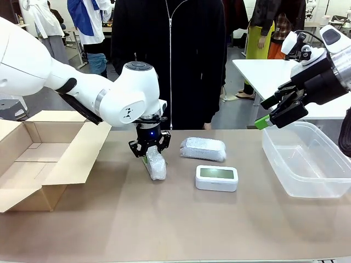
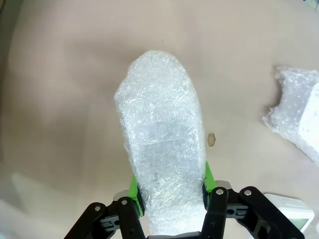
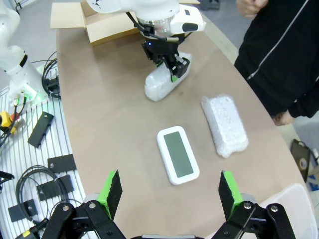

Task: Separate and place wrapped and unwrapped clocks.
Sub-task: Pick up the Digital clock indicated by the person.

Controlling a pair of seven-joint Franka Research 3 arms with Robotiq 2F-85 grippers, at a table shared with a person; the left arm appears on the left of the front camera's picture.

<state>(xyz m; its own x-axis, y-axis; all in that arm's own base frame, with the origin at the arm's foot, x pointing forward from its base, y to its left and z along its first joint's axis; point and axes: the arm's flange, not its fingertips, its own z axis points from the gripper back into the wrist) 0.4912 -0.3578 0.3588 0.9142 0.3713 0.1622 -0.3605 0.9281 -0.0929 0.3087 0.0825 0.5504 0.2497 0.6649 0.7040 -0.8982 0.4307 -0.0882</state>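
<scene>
My left gripper [image 1: 149, 150] is shut on one wrapped clock [image 1: 155, 166], a bubble-wrapped bundle whose far end touches or hangs just above the table; the green pads [image 2: 133, 189] squeeze its sides [image 2: 162, 149]. A second wrapped clock [image 1: 203, 148] lies at the table's middle back, also seen in the right wrist view [image 3: 224, 124]. The unwrapped white clock [image 1: 216, 178] with a grey screen lies flat in front of it [image 3: 178, 154]. My right gripper [image 1: 274, 118] hangs open and empty high over the table's right side.
An open cardboard box [image 1: 33, 159] stands at the left. A clear plastic tub [image 1: 310, 159] sits at the right edge. A person in a black zipped jacket [image 1: 175, 60] stands at the far side. Cables and black parts [image 3: 30, 164] lie beside the table.
</scene>
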